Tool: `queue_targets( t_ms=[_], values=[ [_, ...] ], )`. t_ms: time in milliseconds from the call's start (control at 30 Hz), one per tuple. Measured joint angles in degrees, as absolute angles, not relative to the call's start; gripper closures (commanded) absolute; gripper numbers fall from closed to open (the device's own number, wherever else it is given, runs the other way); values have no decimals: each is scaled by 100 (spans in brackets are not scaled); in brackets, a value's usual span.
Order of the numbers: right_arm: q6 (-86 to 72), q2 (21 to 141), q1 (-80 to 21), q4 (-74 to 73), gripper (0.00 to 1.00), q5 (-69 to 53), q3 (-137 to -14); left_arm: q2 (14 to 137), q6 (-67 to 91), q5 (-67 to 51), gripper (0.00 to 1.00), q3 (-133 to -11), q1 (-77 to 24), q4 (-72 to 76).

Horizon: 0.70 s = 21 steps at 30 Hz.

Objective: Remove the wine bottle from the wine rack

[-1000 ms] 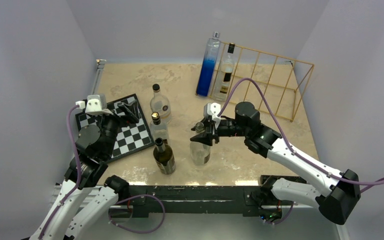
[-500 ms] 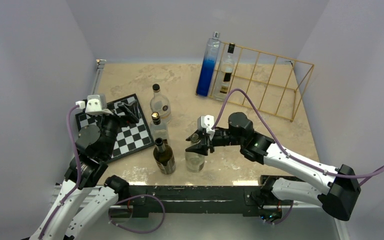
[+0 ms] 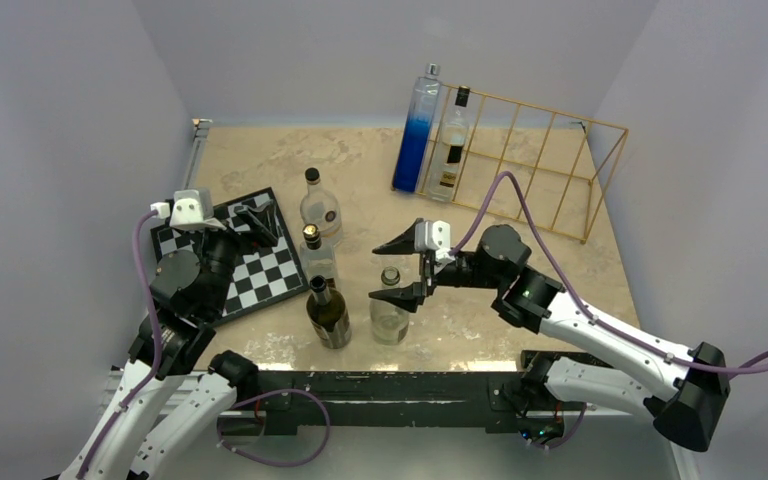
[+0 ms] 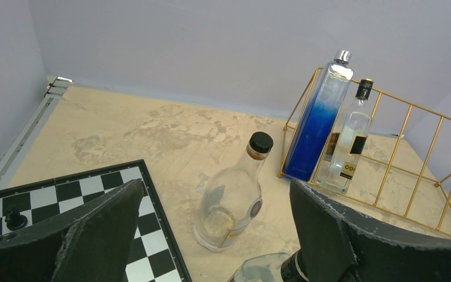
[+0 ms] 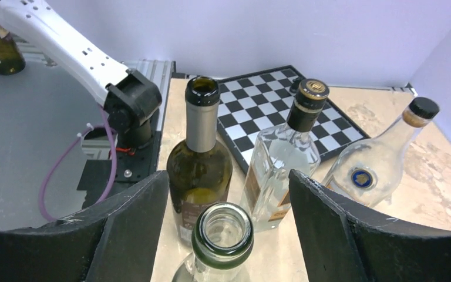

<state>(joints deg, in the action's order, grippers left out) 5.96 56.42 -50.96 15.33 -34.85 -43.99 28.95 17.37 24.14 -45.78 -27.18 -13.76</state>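
Right pincer [image 3: 374, 272]: released since a moment ago, when it clenched the neck of the wine bottle [image 3: 390, 315]. I now log its fingers spread wide either side of that neck, apart from it.
Tabletop [image 3: 260, 160]: tan stone.
Wine rack [image 3: 535, 165]: far right corner, with two bottles [image 3: 448, 150] upright at its left end.
Checkerboard [image 3: 260, 275]: by the left edge.
Left pincer [image 3: 258, 220]: released, above the checkerboard.
Wine bottle: clear, upright, off the rack, near the near edge, just beside a dark bottle [image 3: 328, 315].
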Motion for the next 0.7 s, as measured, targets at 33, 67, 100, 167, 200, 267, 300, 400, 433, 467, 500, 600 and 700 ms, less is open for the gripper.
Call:
queue_targets(
  t_ms=[33, 67, 100, 167, 200, 267, 300, 400, 433, 467, 500, 600, 700],
  values=[
    [578, 5634, -5096, 1544, 21, -3459, -4429, 2895, 1737, 2414, 1, -4578, -2718, -1376],
    [552, 5623, -5100, 1544, 21, -3411, -4458, 2891, 1737, 2414, 1, -4578, -2720, -1376],
    [528, 5618, -5100, 1542, 21, -3382, -4484, 2886, 1737, 2414, 1, -4578, -2718, -1376],
    [482, 5618, -5100, 1527, 20, -3284, -4539, 2880, 1737, 2414, 1, -4578, -2718, -1376],
    [447, 5618, -5100, 1496, 20, -3223, -4578, 2875, 1737, 2414, 1, -4578, -2720, -1376],
    [370, 5618, -5100, 1437, 19, -3030, -4678, 2871, 1737, 2414, 1, -4578, -2720, -1376],
    [340, 5618, -5100, 1424, 19, -2921, -4724, 2869, 1737, 2414, 1, -4578, -2718, -1376],
    [235, 5618, -5100, 1376, 13, -2320, -4928, 2858, 1737, 2414, 1, -4578, -2718, -1376],
    [213, 5621, -5100, 1363, 12, -2014, -5006, 2853, 1737, 2414, 1, -4578, -2720, -1376],
    [207, 5627, -5094, 1352, 12, -1743, -5081, 2847, 1737, 2414, 1, -4578, -2718, -1376],
    [198, 5640, -5081, 1352, 12, -1522, -5140, 2842, 1737, 2414, 1, -4578, -2718, -1376],
    [139, 5854, -4860, 1328, 14, -751, -5448, 2836, 1739, 2414, 1, -4578, -2718, -1376],
    [-64, 6381, -4386, 1011, 14, 82, -6023, 2834, 1737, 2414, 1, -4578, -2720, -1376]
  ],
)
